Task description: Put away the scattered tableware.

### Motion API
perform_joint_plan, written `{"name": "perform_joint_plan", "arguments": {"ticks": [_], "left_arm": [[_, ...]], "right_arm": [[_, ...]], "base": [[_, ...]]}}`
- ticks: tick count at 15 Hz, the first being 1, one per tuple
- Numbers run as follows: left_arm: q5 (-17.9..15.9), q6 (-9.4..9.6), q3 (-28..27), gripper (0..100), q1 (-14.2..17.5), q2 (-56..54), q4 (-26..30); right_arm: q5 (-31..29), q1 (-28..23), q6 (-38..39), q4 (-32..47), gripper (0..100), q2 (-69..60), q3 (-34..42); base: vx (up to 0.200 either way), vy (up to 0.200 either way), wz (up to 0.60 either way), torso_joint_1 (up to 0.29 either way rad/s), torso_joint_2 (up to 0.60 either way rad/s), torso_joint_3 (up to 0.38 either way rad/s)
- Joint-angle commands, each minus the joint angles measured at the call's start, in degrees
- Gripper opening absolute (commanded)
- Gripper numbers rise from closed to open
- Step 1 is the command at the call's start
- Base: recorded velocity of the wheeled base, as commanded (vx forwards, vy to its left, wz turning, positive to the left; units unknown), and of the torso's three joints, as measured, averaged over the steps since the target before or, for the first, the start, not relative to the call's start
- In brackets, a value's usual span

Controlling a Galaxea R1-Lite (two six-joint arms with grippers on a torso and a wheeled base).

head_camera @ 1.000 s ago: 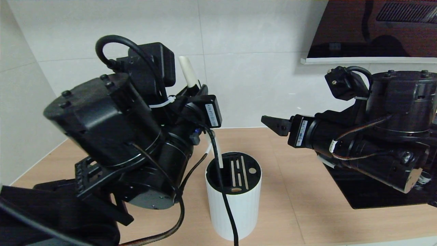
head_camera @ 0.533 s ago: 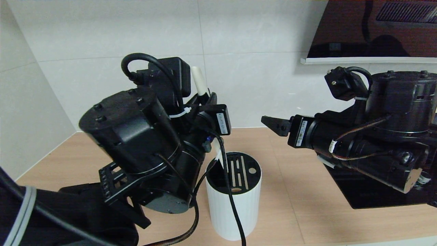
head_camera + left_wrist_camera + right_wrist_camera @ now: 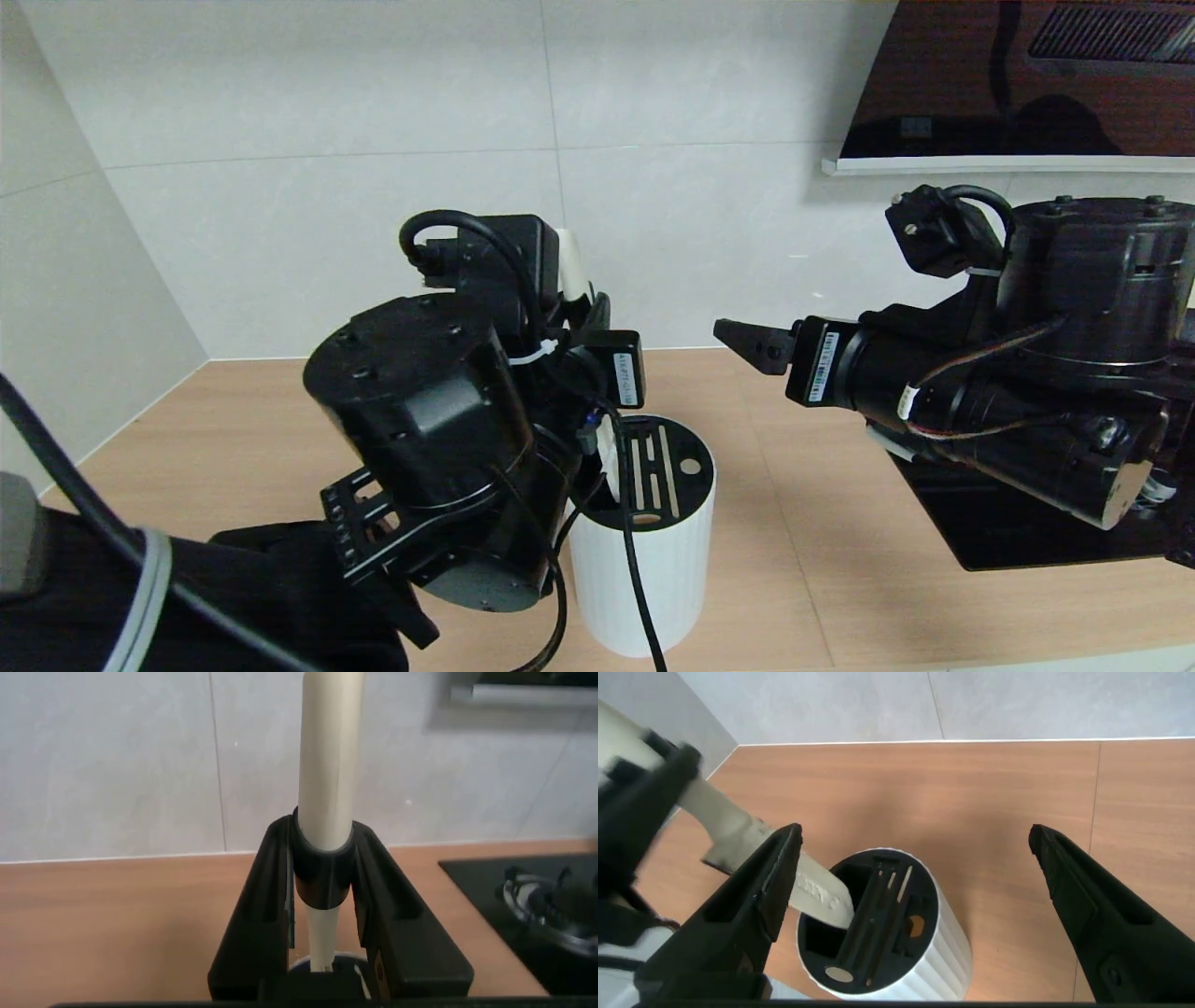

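A white cylindrical knife holder (image 3: 653, 579) with a black slotted top stands on the wooden counter (image 3: 261, 420). My left gripper (image 3: 586, 313) hangs just above its left side, shut on the cream handle of a knife (image 3: 571, 269). The knife (image 3: 329, 756) stands nearly upright between the fingers (image 3: 271, 887). Its pale blade (image 3: 820, 894) slants down into the large opening of the holder (image 3: 951, 943). My right gripper (image 3: 747, 341) hovers open to the right of the holder, well above the counter, with nothing between its fingers (image 3: 775, 877).
A black cooktop (image 3: 990, 537) is set into the counter at the right, with a burner (image 3: 547, 901) on it. A dark range hood (image 3: 1027, 84) hangs at the upper right. White tiled walls close the back and the left side.
My left arm has moved right and down with the knife, so the handle sits lower and the blade reaches deeper into the holder. The right arm has kept still.
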Motion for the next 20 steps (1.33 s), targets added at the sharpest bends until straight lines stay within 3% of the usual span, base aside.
{"name": "perform_joint_plan", "arguments": {"ticks": [1, 2, 10, 12, 20], "left_arm": [[0.11, -0.95, 0.18, 0, -0.34, 1.55, -0.07], [0.11, -1.74, 0.35, 0, -0.87, 1.99, 0.02], [-0.15, -2.89, 3.16, 0, -1.04, 5.24, 0.02], [-0.15, -4.38, 3.52, 0, -1.04, 6.56, 0.02], [-0.24, -4.55, 5.01, 0, -1.57, 7.62, 0.11]], "right_arm": [[-0.04, 0.03, 0.01, 0.04, 100, 0.06, 0.0], [-0.04, 0.03, 0.01, 0.04, 100, 0.06, 0.0], [-0.12, 0.03, -0.08, 0.04, 100, 0.06, 0.18], [-0.12, 0.03, -0.08, 0.04, 100, 0.06, 0.27], [-0.12, 0.03, -0.08, 0.04, 100, 0.06, 0.44]], "base": [[0.0, 0.0, 0.0, 0.0, 0.0, 0.0], [0.0, 0.0, 0.0, 0.0, 0.0, 0.0], [0.0, 0.0, 0.0, 0.0, 0.0, 0.0], [0.0, 0.0, 0.0, 0.0, 0.0, 0.0], [0.0, 0.0, 0.0, 0.0, 0.0, 0.0]]}}
